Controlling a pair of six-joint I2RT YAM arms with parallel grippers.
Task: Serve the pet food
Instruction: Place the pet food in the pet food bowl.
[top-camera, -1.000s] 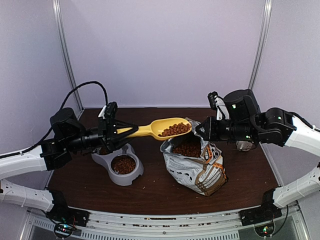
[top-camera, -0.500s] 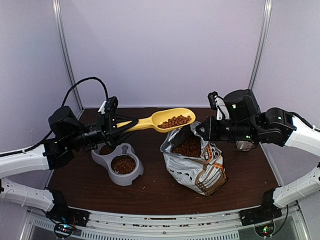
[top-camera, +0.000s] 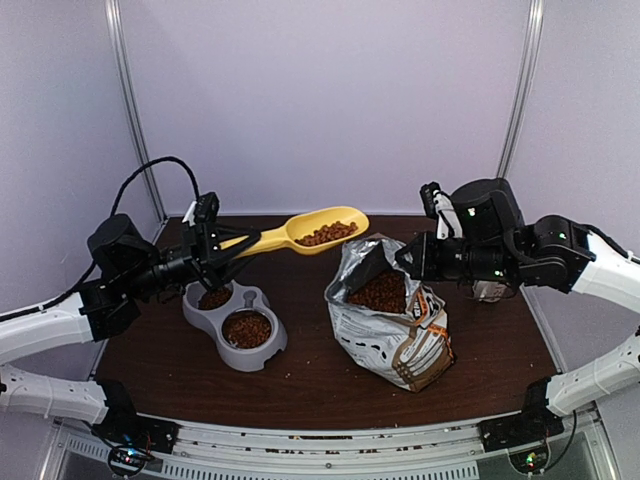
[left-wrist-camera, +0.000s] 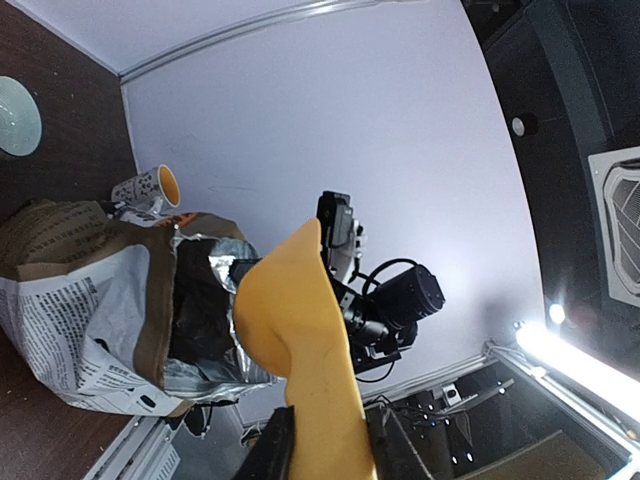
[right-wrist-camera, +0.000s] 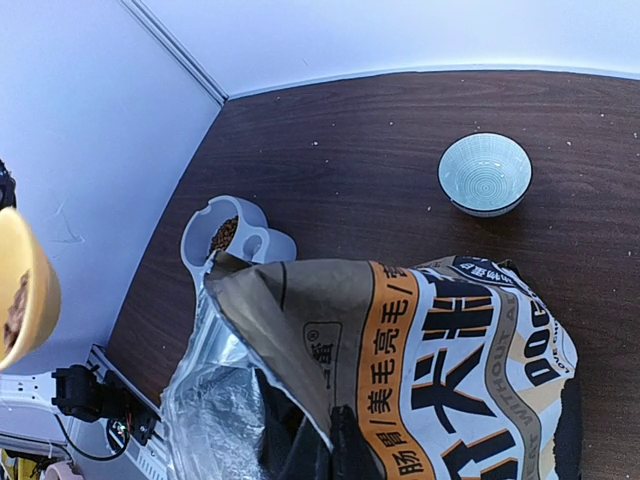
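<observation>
Serving stage: load held in the air, pour not yet begun.
Bag (top-camera: 388, 325): centre-right, mouth open; right gripper (top-camera: 404, 262) clenched on its rim.
Feeder (top-camera: 275, 342): lower left, both cups part-filled.
Scoop (top-camera: 312, 229): upper centre, handle clamped in left gripper (top-camera: 225, 256).
Pet food (top-camera: 324, 235): heaped in the Scoop; more in Bag and Feeder.
Risk: tipping short of the Feeder would scatter pellets onto the table (top-camera: 480, 350); a full load may overflow the cups.

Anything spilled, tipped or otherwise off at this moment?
Nothing serious. The left gripper holds the yellow scoop roughly level with its kibble inside; the right gripper holds the bag upright and open. Only tiny pale specks dot the table.
</observation>
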